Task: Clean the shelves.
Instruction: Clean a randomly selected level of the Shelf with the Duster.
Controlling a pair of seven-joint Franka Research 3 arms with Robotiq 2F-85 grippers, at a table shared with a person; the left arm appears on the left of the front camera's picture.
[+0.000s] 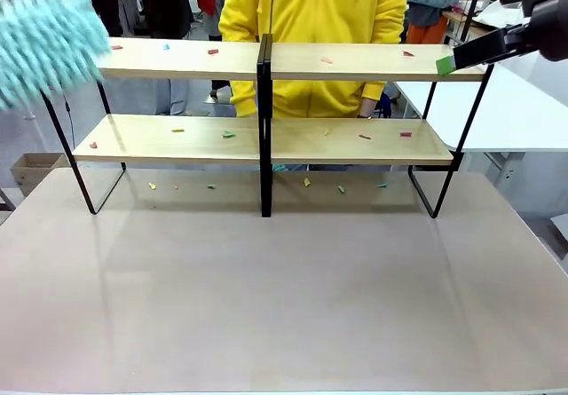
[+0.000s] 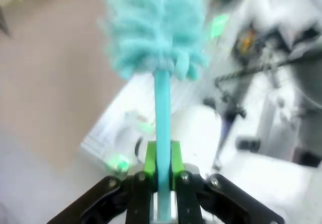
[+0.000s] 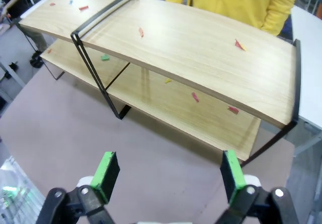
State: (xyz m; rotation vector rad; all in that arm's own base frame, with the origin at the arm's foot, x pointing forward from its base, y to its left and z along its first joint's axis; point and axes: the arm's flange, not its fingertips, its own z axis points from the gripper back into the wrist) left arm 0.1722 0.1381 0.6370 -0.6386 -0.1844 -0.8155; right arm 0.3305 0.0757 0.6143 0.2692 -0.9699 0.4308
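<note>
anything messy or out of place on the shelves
Yes: small coloured scraps litter both boards of the shelves and the table under them, strewn loosely in no order.

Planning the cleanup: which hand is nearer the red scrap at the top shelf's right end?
Right. The right hand hovers open just off that end of the shelves, beside the red scrap; the left hand grips the duster, whose head is at the opposite, left end.

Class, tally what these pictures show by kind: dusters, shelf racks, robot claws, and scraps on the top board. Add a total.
Duster: 1
Shelves: 1
Claws: 2 (left claw, right claw)
Scraps on top board: 5
Total: 9
</note>
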